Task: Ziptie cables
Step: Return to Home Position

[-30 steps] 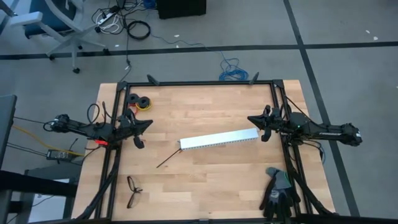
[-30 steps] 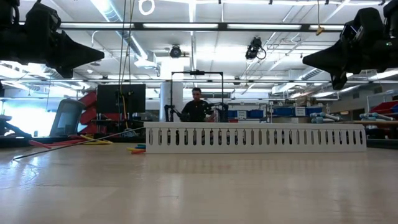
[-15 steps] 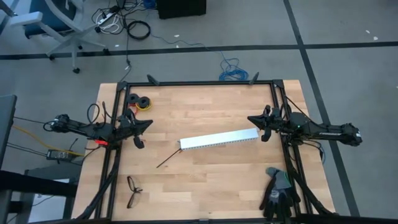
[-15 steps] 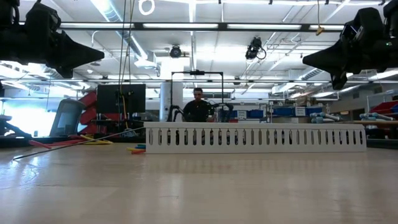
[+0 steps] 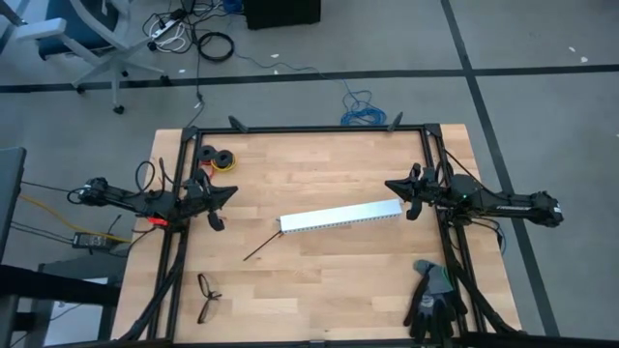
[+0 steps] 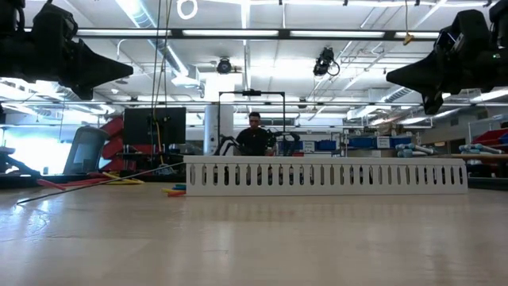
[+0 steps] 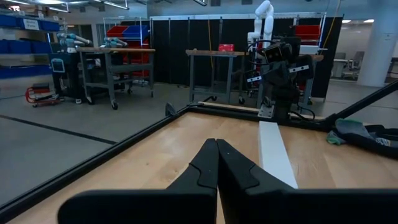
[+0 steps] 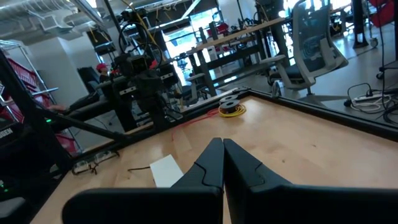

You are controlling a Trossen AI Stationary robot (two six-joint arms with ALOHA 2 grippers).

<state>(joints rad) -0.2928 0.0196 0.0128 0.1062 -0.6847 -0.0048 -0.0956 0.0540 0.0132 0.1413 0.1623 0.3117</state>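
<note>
The cables point(image 6: 95, 181) show as red and yellow strands lying on the table near its left edge, below my left arm. One black ziptie point(image 5: 260, 246) slants up from the wood to the left end of the white slotted strip point(image 5: 340, 217). My left gripper point(image 5: 232, 190) hangs shut above the table's left side and points level toward the right. My right gripper point(image 5: 389, 185) hangs shut above the strip's right end and points level toward the left. Neither gripper touches anything.
Black eyeglasses point(image 5: 207, 296) lie at the near left. Tape rolls point(image 5: 219, 158) sit at the far left corner, and dark gloves point(image 5: 432, 293) at the near right. A black frame point(image 5: 309, 129) rims the table. A person stands in the room beyond the table.
</note>
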